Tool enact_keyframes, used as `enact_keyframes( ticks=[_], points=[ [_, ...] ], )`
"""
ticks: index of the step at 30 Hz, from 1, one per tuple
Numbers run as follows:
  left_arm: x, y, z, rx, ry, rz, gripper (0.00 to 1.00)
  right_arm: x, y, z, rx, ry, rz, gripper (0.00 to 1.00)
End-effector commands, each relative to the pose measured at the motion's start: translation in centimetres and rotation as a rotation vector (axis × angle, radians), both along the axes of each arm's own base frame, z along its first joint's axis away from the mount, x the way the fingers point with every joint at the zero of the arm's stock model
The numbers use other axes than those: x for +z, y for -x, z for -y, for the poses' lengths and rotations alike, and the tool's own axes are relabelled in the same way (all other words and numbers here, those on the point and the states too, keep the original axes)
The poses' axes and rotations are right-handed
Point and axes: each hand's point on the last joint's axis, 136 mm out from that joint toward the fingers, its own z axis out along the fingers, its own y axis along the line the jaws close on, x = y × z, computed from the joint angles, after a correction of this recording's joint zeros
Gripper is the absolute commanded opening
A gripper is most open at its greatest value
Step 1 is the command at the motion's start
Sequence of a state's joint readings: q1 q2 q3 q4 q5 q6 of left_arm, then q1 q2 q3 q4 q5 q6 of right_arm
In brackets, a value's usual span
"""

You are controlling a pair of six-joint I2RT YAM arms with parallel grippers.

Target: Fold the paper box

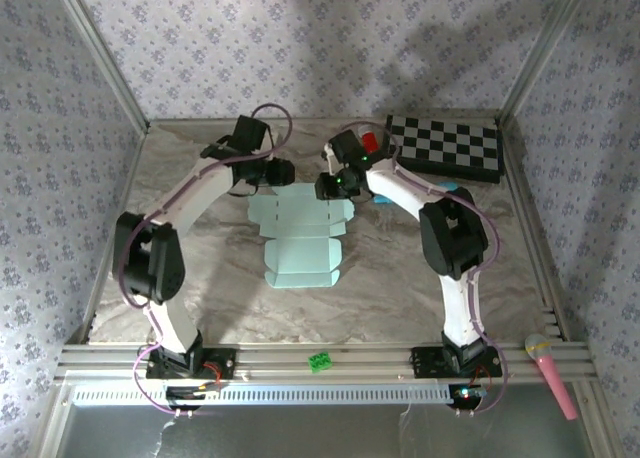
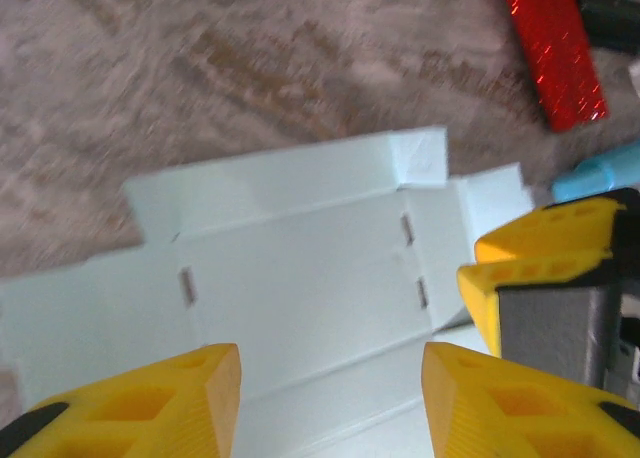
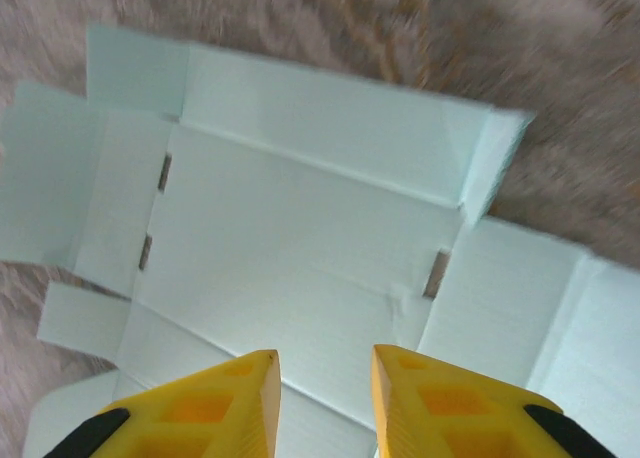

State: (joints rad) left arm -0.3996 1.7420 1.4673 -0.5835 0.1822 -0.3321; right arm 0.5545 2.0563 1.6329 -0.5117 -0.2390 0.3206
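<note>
Left gripper (image 2: 328, 363): jaws are seen spread apart with nothing clamped between them, so it is released. Right gripper (image 3: 325, 356): jaws are seen with a narrower gap and nothing pinched in it, so it is also released. The paper box (image 3: 300, 228) is found directly under and ahead of both sets of fingertips. It is a pale mint-green die-cut sheet, laid flat on the marbled table (image 1: 200, 278) and not yet folded into a box. In the top view its far end is placed between the two grippers, and the rest is spread back toward the arm bases. Ahead of the right gripper a wide centre panel is seen with short slits near either side. Side tabs are spread to left and right, and the long flap beyond is creased, with its right corner tab turned up. In the left wrist view the right gripper's yellow fingers are seen just right of the left gripper, at the sheet's edge; contact cannot be told. Beyond them a glittery red block (image 2: 555, 53) and a light blue object (image 2: 600, 173) are seen off the sheet. A checkerboard (image 1: 445, 145) is laid beyond the right gripper. Near the arm bases a small green piece (image 1: 321, 361) and a pink toy microphone (image 1: 550, 373) are set on the rail. Any lettering is too small or blurred to be read.
</note>
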Motion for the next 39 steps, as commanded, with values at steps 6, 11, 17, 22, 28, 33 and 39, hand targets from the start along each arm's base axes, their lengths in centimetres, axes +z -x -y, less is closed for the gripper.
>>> enact_keyframes(
  ticks=[6,11,17,22,28,33,39],
  points=[
    [-5.2,4.6,-5.2,0.137,-0.055,-0.134,0.59,-2.1,2.7,-3.5,0.076,0.017,-0.021,0.28],
    [-8.3,5.9,-4.9,0.178,-0.002,-0.204,0.59,-4.1,3.3,-3.9,0.066,0.034,-0.057,0.24],
    [-10.0,6.1,-4.5,0.178,0.02,-0.226,0.57,-6.4,4.5,-3.8,0.073,0.062,-0.102,0.14],
    [-11.3,5.8,-4.8,0.212,0.007,-0.244,0.56,-7.7,5.1,-3.3,0.057,0.084,-0.119,0.14],
    [-12.3,5.4,-4.9,0.237,-0.001,-0.262,0.56,-8.4,5.5,-3.0,0.052,0.098,-0.131,0.14],
    [-13.0,5.8,-4.6,0.235,0.009,-0.295,0.55,-8.7,5.6,-2.9,0.048,0.105,-0.136,0.14],
    [-12.8,5.7,-3.6,0.203,0.058,-0.298,0.51,-8.7,5.5,-3.0,0.044,0.103,-0.136,0.14]
  ],
)
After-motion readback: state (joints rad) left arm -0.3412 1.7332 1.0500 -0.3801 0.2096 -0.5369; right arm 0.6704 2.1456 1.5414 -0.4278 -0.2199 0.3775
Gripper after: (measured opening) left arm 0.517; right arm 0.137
